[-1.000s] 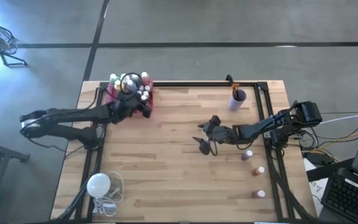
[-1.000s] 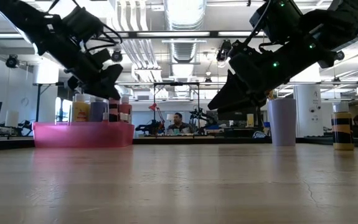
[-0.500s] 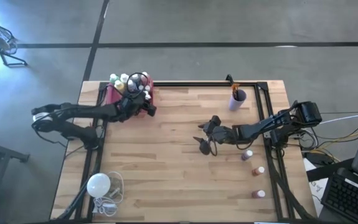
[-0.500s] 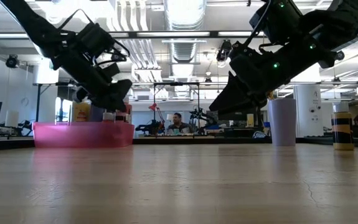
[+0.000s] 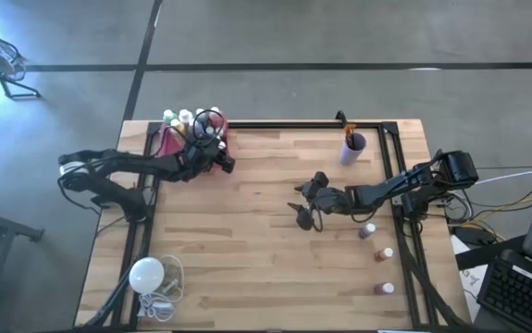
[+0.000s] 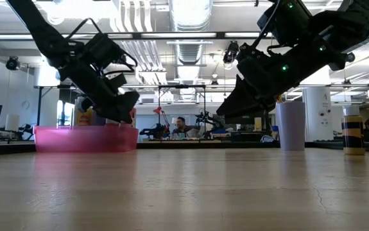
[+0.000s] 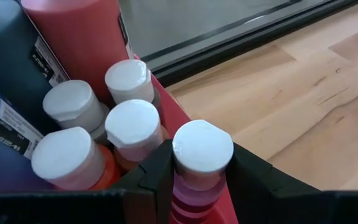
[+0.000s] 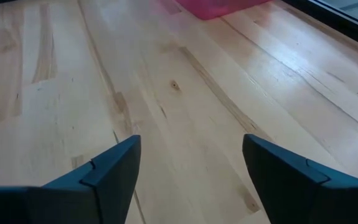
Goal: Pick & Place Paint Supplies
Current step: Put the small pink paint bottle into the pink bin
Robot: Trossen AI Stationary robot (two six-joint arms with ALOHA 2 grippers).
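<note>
A pink tray [image 5: 167, 141] at the table's far left holds several white-capped paint bottles [image 7: 132, 127], large and small. My left gripper [image 7: 198, 163] hangs at the tray's right near corner [image 5: 221, 159], shut on a small white-capped pink bottle [image 7: 202, 148]. My right gripper [image 5: 303, 211] hovers open above bare wood at mid-table [image 8: 191, 155], touching nothing. Three small bottles, one purple and two brown-red, stand in a row near the right edge. A lilac cup [image 5: 352, 148] with dark brushes stands at the far right. My left gripper pinches the small pink bottle just under its white cap [image 7: 198, 180], one finger [image 7: 160, 171] on each side. The fingers slant down from the table's left. The bottle stands upright by the tray's pink wall [image 7: 182, 115]; its lower end is hidden.
A white round bulb with a coiled cord [image 5: 147, 275] lies at the near left corner. Black rails [image 5: 397, 176] run along the table's sides and far edge. Bare wood lies between the tray and my right gripper. People sit in the room beyond the table.
My left gripper has moved from above the middle of the tray toward its right near corner and has come lower, its arm reaching slightly further right. My right arm has kept still.
</note>
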